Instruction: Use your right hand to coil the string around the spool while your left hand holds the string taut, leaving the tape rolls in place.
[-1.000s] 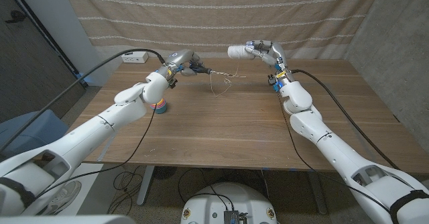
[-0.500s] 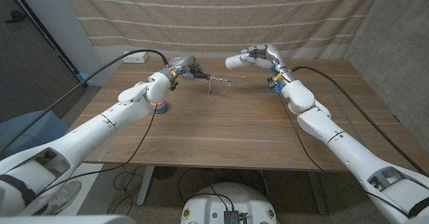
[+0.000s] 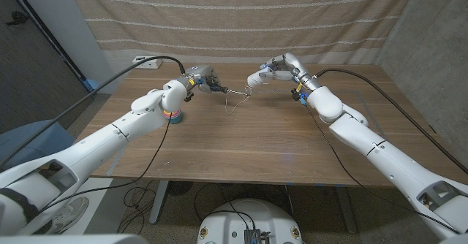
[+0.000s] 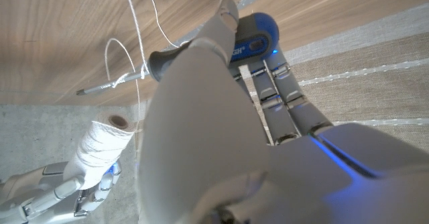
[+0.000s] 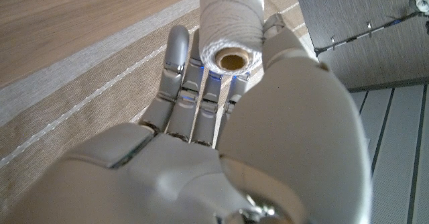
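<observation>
The white spool (image 3: pixel 255 78) is gripped in my right hand (image 3: pixel 276 67), held above the table's far middle; in the right wrist view the spool (image 5: pixel 231 21) stands out past my fingers (image 5: pixel 179 83), its cardboard core facing the camera. My left hand (image 3: pixel 202 77) grips a screwdriver with the string (image 3: pixel 238 100) knotted on it. The string hangs in slack loops between screwdriver and spool. In the left wrist view the screwdriver (image 4: pixel 127 77), the string (image 4: pixel 136 23) and the spool (image 4: pixel 100 143) all show.
A stack of coloured tape rolls (image 3: pixel 174 115) stands on the table (image 3: pixel 248 149) under my left forearm. A white power strip (image 3: pixel 146 61) lies at the far left corner. A striped curtain hangs behind the table.
My right hand has brought the spool down and closer to the screwdriver. My left hand has lowered a little, and the string loops now hang nearer the spool.
</observation>
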You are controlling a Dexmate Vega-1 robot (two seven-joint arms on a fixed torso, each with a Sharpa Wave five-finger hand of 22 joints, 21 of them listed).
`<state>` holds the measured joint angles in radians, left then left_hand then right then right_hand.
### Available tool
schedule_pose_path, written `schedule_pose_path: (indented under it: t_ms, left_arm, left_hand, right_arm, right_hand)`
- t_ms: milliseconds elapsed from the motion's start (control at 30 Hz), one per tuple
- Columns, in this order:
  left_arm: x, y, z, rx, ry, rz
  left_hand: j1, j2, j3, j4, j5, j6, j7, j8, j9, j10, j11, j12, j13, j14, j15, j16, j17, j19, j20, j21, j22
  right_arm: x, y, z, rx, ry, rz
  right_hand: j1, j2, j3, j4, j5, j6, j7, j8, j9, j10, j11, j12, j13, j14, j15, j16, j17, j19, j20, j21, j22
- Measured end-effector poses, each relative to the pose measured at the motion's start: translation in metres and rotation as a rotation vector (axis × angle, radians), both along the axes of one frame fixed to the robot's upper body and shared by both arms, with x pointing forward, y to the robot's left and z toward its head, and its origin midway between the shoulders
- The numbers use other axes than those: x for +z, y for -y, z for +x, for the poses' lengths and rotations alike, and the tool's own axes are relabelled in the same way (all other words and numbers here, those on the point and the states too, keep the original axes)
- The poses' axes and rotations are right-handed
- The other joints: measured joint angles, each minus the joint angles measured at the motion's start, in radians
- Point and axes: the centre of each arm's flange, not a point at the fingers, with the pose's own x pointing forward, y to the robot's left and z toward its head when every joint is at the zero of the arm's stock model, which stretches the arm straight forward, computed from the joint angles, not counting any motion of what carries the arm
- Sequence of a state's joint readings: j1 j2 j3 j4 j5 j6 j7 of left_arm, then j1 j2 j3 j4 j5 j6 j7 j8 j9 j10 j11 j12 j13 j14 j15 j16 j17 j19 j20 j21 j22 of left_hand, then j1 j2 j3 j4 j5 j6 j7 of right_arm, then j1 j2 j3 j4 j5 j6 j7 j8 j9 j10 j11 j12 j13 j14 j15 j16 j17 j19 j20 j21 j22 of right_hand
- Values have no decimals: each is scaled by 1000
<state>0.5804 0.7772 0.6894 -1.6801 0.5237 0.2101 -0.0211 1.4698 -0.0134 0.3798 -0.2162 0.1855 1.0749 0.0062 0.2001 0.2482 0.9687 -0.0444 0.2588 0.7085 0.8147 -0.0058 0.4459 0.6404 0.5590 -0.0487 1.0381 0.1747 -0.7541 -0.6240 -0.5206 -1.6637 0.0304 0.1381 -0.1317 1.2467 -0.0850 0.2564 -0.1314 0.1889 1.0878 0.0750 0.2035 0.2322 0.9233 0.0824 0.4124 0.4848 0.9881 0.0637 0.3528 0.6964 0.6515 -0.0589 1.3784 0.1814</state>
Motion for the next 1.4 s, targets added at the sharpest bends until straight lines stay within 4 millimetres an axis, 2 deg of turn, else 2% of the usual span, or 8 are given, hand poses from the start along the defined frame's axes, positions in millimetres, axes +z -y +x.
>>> schedule_pose_path:
  t_ms: [800, 1133, 1200, 1233, 1267, 1333, 1367, 1400]
  left_arm:
    - [-8, 9, 16, 92, -158, 139]
    - [-11, 12, 22, 112, -190, 173]
    - [-11, 13, 23, 112, -190, 174]
    - [-11, 12, 23, 119, -194, 184]
    - [-11, 13, 23, 123, -194, 189]
    - [-11, 13, 23, 126, -192, 196]
    - [-11, 14, 23, 129, -190, 202]
    - [-11, 14, 23, 131, -189, 205]
  left_hand:
    - [0, 0, -8, 8, 7, -11, 11, 0, 1, -14, -11, -15, -5, 0, 0, -13, 6, 0, 0, 0, 0]
    - [0, 0, -12, 12, 7, -16, 16, -3, 1, -28, -11, -24, -6, 7, 0, -19, 0, 0, 0, 0, 0]
    - [0, 0, -12, 12, 7, -28, 28, -8, 1, -49, -9, -35, -9, 8, 1, -25, -3, 0, 0, 10, 0]
    - [0, 0, -12, 12, 7, -40, 35, -12, 0, -70, -7, -44, -17, 8, 1, -37, -9, -2, -2, 10, 0]
    - [-6, 6, -12, 12, 7, -69, 32, -15, 0, -100, -5, -56, -29, -1, -8, -52, -18, -7, -5, 10, -1]
    - [-38, 38, -21, 21, 7, -147, 19, -19, 0, -170, -5, -72, -56, -27, -48, -102, -50, -36, -4, 26, -2]
    - [-51, 51, -28, 28, 7, -188, 10, -19, -3, -210, -10, -77, -70, -39, -71, -132, -71, -57, -2, 78, -5]
    - [-60, 60, -23, 41, 6, -232, -2, -19, -5, -260, -16, -81, -87, -74, -81, -166, -95, -85, -1, 98, -5]
  right_arm:
    - [-18, -5, 9, -272, -43, -263]
    - [-22, -7, 22, -343, -164, -385]
    - [-25, -4, 25, -357, -193, -395]
    - [-22, -9, 25, -360, -198, -418]
    - [-22, -9, 26, -365, -205, -426]
    - [-22, -9, 27, -376, -221, -442]
    - [-22, -10, 28, -381, -228, -450]
    - [-23, -11, 28, -387, -236, -458]
  right_hand:
    - [0, 0, 3, 3, -1, -4, -4, 0, 0, 0, 0, -3, -1, 0, 0, -9, 0, -9, 2, 5, -5]
    - [0, 0, 9, 9, -1, -20, -12, -8, 0, -15, -15, -11, 9, -2, -2, -15, 0, -34, 2, 0, -5]
    - [0, 0, 11, 11, -3, -32, -13, -9, 0, -18, -11, -13, 11, -4, -4, -18, 0, -43, 1, -2, -6]
    - [-1, 1, 15, 15, -3, -41, -14, -12, 0, -27, -11, -20, 10, -8, -8, -28, 0, -53, 2, -10, -9]
    - [-6, 16, 21, 20, -3, -54, -16, -12, 0, -40, -10, -30, 6, -15, -15, -45, 0, -65, 3, -18, -9]
    - [-25, 44, 34, 35, -10, -95, -29, -15, 0, -72, -12, -57, -14, -33, -33, -90, 0, -92, 2, -41, -14]
    - [-18, 72, 32, 46, -12, -121, -37, -15, 0, -91, -15, -72, -25, -46, -45, -116, 0, -106, 5, -55, -15]
    - [-24, 82, 32, 56, -12, -146, -45, -17, -2, -109, -22, -86, -34, -58, -57, -135, 0, -122, 7, -71, -17]
